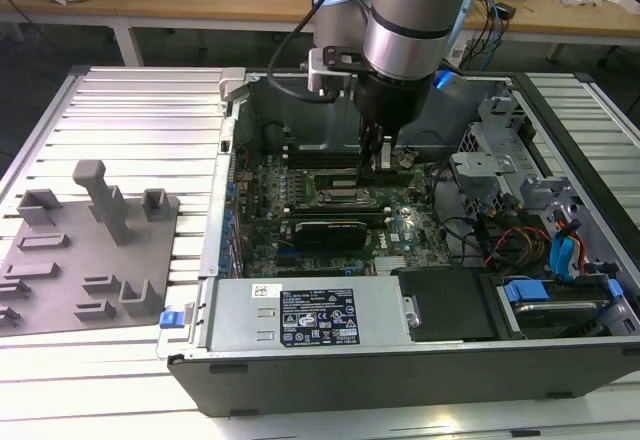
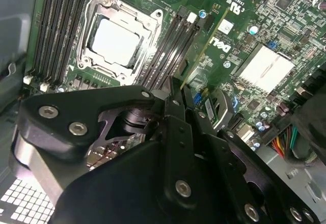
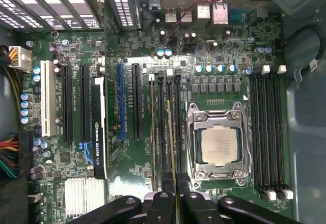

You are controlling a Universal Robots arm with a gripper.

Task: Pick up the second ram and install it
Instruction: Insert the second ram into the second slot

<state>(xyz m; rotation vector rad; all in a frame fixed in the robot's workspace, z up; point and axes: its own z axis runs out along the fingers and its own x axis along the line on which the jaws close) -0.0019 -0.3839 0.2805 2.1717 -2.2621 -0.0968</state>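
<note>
Second ram (image 3: pixel 172 152), a thin, stiff, fragile stick, stood edge-on, clamped at its top edge by the gripper (image 3: pixel 174 203) over the slots (image 3: pixel 164 132).

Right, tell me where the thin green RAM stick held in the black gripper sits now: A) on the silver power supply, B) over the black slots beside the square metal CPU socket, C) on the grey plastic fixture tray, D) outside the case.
B: in the first wrist view the thin green RAM stick stands edge-on in the black gripper, over the black slots beside the square metal CPU socket.
</note>
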